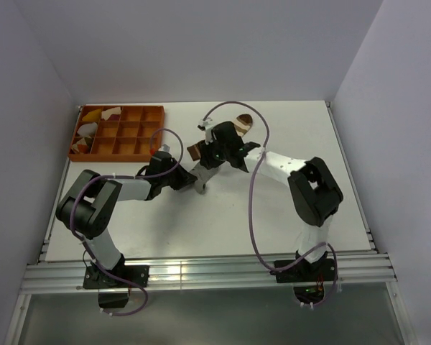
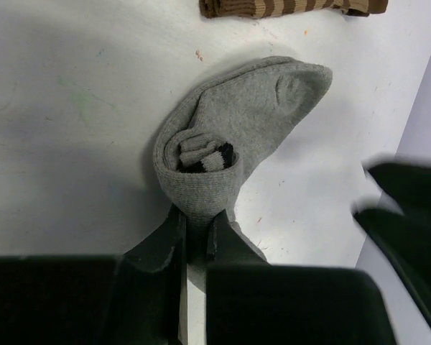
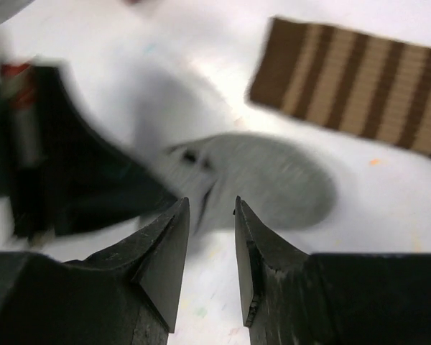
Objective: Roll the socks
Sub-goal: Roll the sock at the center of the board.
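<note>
Grey knit: the grey sock [image 2: 230, 136] lies near the middle of the white table [image 2: 72, 108], its dark-striped cuff rolled inside and the toe part flat. The left gripper [image 2: 195, 230] pinches the outer layer of the roll, jaws pressed together on the fabric. The right gripper [image 3: 212, 215] hangs near the sock, jaws apart and empty. The hold is on a thin edge only, so I think the roll may spring open if it slips. The two grippers are close and may collide. The brown striped sock [image 3: 359, 79] lies flat just beyond, not yet rolled.
</note>
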`<control>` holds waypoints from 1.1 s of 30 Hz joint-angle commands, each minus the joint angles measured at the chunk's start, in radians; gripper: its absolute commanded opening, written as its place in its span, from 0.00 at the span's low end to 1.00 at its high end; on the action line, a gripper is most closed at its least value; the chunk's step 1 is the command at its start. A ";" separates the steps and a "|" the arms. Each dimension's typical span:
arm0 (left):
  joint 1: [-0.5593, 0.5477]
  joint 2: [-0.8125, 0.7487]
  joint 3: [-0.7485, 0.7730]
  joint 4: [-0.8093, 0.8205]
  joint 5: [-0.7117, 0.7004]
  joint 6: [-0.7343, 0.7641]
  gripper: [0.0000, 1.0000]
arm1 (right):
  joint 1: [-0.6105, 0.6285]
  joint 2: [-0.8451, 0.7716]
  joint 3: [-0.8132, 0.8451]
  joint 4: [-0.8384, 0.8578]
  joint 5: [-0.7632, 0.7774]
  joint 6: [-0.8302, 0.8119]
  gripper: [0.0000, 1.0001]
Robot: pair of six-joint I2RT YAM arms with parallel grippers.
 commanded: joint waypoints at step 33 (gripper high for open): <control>0.025 0.079 0.290 -0.641 -0.245 0.302 0.00 | 0.048 -0.096 -0.202 -0.094 0.191 0.357 0.39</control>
